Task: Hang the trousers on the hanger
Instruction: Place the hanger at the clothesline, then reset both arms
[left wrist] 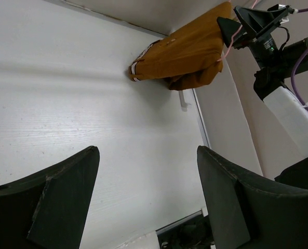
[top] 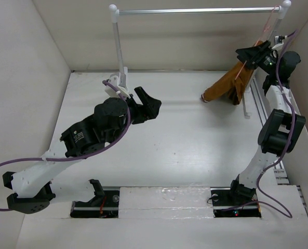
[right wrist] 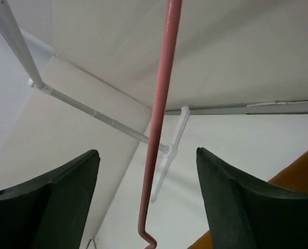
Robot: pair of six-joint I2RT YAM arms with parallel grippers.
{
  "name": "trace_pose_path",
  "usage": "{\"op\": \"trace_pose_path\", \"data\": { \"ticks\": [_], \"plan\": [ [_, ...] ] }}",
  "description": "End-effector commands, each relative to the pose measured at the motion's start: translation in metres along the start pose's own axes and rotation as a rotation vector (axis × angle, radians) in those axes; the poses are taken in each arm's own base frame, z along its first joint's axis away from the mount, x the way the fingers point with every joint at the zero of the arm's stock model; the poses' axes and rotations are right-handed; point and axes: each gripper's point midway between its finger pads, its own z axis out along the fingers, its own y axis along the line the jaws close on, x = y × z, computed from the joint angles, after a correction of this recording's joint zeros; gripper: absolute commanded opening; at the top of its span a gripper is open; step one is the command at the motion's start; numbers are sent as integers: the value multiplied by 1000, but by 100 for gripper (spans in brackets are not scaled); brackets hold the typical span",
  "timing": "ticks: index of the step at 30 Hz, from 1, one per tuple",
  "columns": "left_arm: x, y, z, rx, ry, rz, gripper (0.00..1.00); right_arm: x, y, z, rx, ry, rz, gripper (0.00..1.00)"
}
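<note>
From above, the trousers (top: pixel 229 85) hang in a rust-brown fold at the far right of the table (top: pixel 185 145). They are draped over the pale pink hanger (top: pixel 257 44), and their lowest end just meets the tabletop. The hanger's thin wire climbs towards the right end of the silver rail (top: pixel 195 11); the hook itself is too fine to make out there. The right gripper (top: pixel 255 52) is raised beside the hanger's upper part, but this view does not show how its jaws stand. Its own wrist camera settles that: the two dark fingers (right wrist: pixel 55 197) are spread wide and the pink wire runs down between them, clear of both, so nothing is clamped. A sliver of the brown cloth shows at the lower right corner of that picture. The left gripper (top: pixel 152 104) hovers over the middle of the table, well apart from the garment. Its wrist camera shows the jaws parted and empty over bare white board. That camera also looks across at the striped trim on the trousers' low end, a detail the overhead picture barely gives.
</note>
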Motion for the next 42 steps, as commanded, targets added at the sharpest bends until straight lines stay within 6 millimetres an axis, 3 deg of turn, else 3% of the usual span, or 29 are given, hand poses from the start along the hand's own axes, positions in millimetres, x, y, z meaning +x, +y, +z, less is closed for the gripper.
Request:
{"op": "trace_pose_path", "data": {
  "ticks": [1,2,4,7,8,10,11,12,15,19,21,22,24,25,27,28,31,33,34,35,36,38,39,40,42],
  "plan": [
    [-8,-2,-1,3,-22,-2,72,-21,44,-13,-46,-46,-187,82],
    [-9,-3,0,2,-26,3,72,-24,44,-17,-35,-52,-204,91],
    [-11,-4,-1,0,-30,18,72,-27,49,-23,-8,-50,-243,96],
    [-20,-3,-2,-15,-54,41,73,-30,43,-36,82,-72,-293,97],
    [-27,-5,-5,-15,-69,41,74,-31,55,-42,104,-81,-324,97],
    [-35,-3,-5,-33,-97,51,77,-33,45,-54,214,-101,-342,98],
    [-39,-3,-6,-35,-111,54,78,-34,51,-65,246,-127,-362,100],
    [-42,-3,-6,-38,-121,58,79,-40,42,-77,325,-168,-352,100],
    [-41,-6,-2,-32,-124,72,82,-43,44,-106,441,-240,-387,100],
    [-25,-13,11,-11,-78,99,86,-29,54,-132,534,-246,-443,100],
    [-5,-13,24,-3,-45,127,87,-25,71,-149,585,-286,-492,100],
    [20,-7,37,-11,11,158,89,-15,65,-157,623,-274,-485,100],
    [43,-4,49,-8,64,182,89,-5,70,-165,634,-271,-498,100],
    [66,4,59,-24,116,199,89,20,80,-167,628,-246,-528,100],
    [76,3,63,-13,143,201,89,33,77,-170,646,-223,-523,100],
    [82,4,65,-6,156,200,89,47,89,-172,632,-204,-563,100],
    [93,10,67,5,183,204,89,94,69,-191,713,-111,-540,96],
    [94,15,64,3,181,210,89,137,69,-203,737,-34,-538,53],
    [95,18,62,-1,179,214,89,153,67,-207,740,-1,-538,37],
    [96,25,59,-9,178,215,89,171,81,-211,700,9,-558,15],
    [97,29,57,-11,178,215,89,197,68,-222,722,72,-524,10],
    [106,43,49,-22,193,220,89,223,67,-233,705,120,-526,9],
    [109,48,47,-26,200,208,89,249,62,-249,710,175,-502,12],
    [115,54,44,-30,212,202,89,260,59,-259,715,215,-522,17],
    [135,72,37,-40,258,180,89,287,55,-280,727,280,-516,38]
  ]
}}
